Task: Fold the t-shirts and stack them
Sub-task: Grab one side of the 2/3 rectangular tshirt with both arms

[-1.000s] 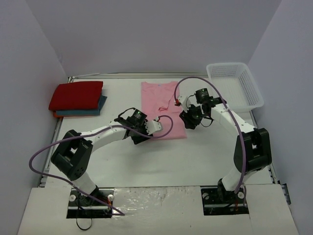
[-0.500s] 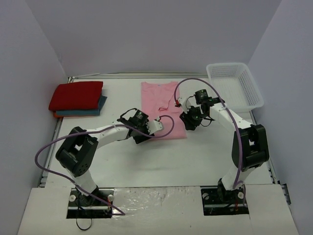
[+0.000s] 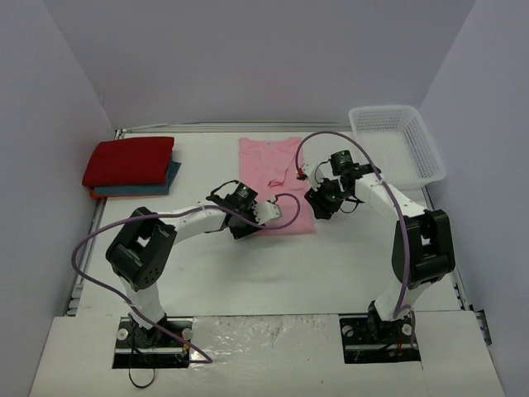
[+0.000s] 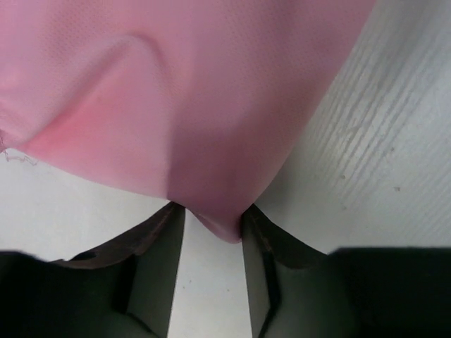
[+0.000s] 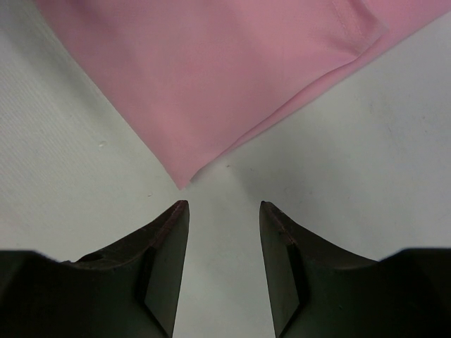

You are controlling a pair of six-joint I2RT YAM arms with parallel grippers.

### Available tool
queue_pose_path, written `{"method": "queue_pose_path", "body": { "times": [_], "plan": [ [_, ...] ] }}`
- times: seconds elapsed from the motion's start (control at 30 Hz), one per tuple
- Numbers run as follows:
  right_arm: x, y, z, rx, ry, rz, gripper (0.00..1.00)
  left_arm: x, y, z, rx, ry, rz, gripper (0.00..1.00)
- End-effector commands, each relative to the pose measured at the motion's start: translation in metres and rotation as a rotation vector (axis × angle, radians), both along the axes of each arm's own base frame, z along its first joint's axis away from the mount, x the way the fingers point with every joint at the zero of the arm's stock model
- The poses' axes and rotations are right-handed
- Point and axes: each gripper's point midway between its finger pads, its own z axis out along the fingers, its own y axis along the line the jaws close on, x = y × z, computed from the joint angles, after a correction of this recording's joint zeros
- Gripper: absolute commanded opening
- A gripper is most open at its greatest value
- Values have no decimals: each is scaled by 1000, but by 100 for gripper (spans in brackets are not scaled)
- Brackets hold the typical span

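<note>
Straddling a near corner of the pink shirt (image 4: 176,91), the left gripper (image 4: 213,217) may be pinching it; grip unclear. Just short of another corner, the right gripper (image 5: 224,205) stands open.

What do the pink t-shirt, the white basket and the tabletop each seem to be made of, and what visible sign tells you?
Pink t-shirt: soft matte knit cloth; fine weave texture, limp folds. White basket: probably rigid plastic; open mesh walls holding shape. Tabletop: hard matte white surface, perhaps painted board; faint streaked grain.
</note>
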Motion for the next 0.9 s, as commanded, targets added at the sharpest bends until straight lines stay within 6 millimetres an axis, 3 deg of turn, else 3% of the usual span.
{"method": "queue_pose_path", "body": {
  "times": [0.0,0.07,0.1,0.13,0.3,0.47,0.73,0.87],
  "plan": [
    [-4,-5,-1,-15,16,-4,41,4,-3,2,22,12,-6,34],
    [-5,-6,-1,-18,15,-4,41,4,-2,0,36,22,-8,24],
    [-6,-6,-1,-19,16,-3,41,3,-2,0,38,27,-8,9],
    [-5,-7,0,-20,14,-3,41,2,-2,1,39,33,-10,3],
    [-8,-6,2,-13,10,-1,40,-6,0,12,33,53,-27,2],
    [-13,0,20,32,-19,28,40,-31,2,31,5,129,-85,2],
    [-50,22,43,179,-48,224,42,-71,-1,44,-100,375,-177,2],
    [-63,25,46,183,-77,275,43,-70,7,46,-153,476,-165,2]
  ]
}}
